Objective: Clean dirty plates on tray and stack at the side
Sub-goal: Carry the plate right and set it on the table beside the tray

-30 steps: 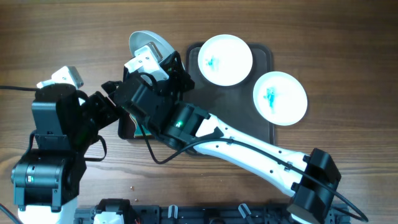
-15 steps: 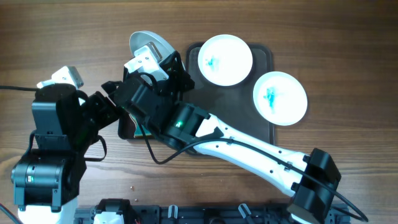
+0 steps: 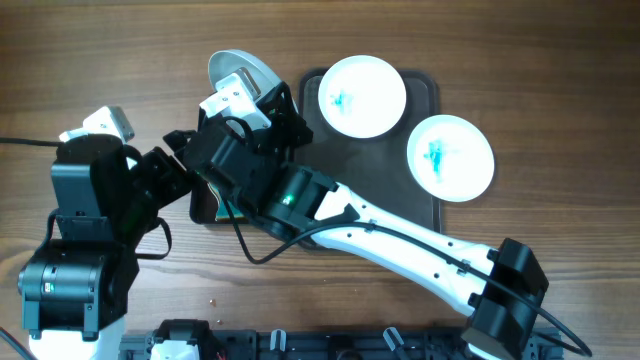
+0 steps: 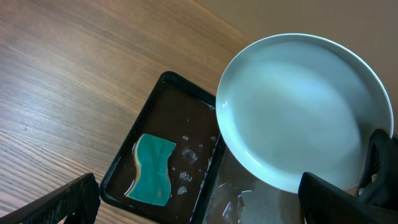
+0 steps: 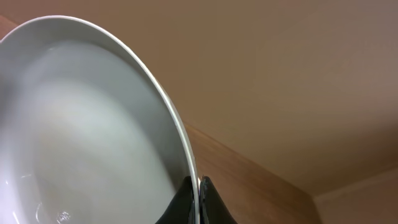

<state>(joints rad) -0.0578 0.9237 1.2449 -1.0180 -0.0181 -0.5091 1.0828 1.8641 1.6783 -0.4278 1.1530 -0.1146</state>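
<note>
Holding a round pale-blue plate (image 5: 81, 124) by its rim, my right gripper (image 5: 198, 194) has both black fingers pinched on the edge, and the plate is tilted steeply. From overhead the held plate is just past the upper left corner of the large dark brown rectangular tray (image 3: 422, 92), raised above the wooden table (image 3: 520, 40). In my left wrist view its face reads as plain pale blue.

On the brown tray I count 2 more round white plates, each with a blue-green smear at its centre. Plate 1 (image 3: 362, 96) lies at the tray's upper left. Plate 2 (image 3: 451, 157) lies across the tray's right rim, partly off it. The 2 are near each other but apart.

My left gripper (image 4: 199, 186) hangs spread wide with nothing between its fingers, left of the brown tray. It is above a small glossy black tray (image 4: 138, 127) that holds a wavy teal sponge (image 4: 153, 168) and beads of water.
</note>
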